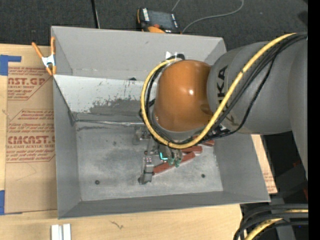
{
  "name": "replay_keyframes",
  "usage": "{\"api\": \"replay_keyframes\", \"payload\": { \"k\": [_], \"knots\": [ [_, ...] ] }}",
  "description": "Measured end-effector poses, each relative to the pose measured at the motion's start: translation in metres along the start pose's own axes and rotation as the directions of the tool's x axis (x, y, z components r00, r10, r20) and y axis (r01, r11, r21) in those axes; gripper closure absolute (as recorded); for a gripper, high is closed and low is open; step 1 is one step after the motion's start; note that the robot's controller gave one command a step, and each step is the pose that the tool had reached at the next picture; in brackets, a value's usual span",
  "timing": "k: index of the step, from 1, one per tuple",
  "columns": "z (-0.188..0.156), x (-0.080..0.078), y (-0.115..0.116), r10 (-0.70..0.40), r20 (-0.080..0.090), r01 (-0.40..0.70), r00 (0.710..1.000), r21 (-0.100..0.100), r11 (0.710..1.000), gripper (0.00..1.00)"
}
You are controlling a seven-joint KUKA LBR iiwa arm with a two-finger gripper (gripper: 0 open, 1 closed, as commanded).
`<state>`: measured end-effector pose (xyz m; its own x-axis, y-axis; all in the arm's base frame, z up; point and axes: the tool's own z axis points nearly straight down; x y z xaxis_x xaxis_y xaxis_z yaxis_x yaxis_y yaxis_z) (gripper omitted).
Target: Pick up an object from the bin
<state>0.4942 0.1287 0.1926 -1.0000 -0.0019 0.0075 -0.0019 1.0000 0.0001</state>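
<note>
We looked down into a grey metal bin (65, 134) with sloped walls and a scuffed, scratched floor. The bulky grey robot arm (270, 89) reached in over the right edge. Its rounded, glossy orange cover (182, 99) hung above the middle of the bin, and yellow and black cables (147, 91) looped round that cover.

Below it the fingers (147, 175) were down at the floor, just right of the bin's middle and a little toward its near edge. We could not tell how far they were open, nor whether they had hold of anything.

Just beside them, on their right, lay a long, flat, reddish-brown object (182, 159). It slanted up toward the right wall. Its lower end was close to the fingers or touching them; we could not tell which. Its far end was hidden under the arm.

On the arm we read the dark letters "KA" (220, 79); a cable hid the rest of the word.
</note>
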Motion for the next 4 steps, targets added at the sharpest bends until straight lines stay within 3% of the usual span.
{"api": "replay_keyframes", "payload": {
  "k": [1, 2, 3, 4],
  "knots": [
    [0.127, 0.01, -0.098, 0.137, 0.006, -0.137, 0.991, 0.0, 0.991, 0.0],
    [0.091, 0.007, -0.124, 0.15, 0.01, -0.15, 0.989, 0.0, 0.989, 0.0],
    [0.093, 0.008, -0.13, 0.192, 0.007, -0.192, 0.981, -0.002, 0.981, 0.0],
    [0.124, 0.007, -0.128, 0.172, 0.011, -0.172, 0.985, -0.002, 0.985, 0.0]
  ]
}}
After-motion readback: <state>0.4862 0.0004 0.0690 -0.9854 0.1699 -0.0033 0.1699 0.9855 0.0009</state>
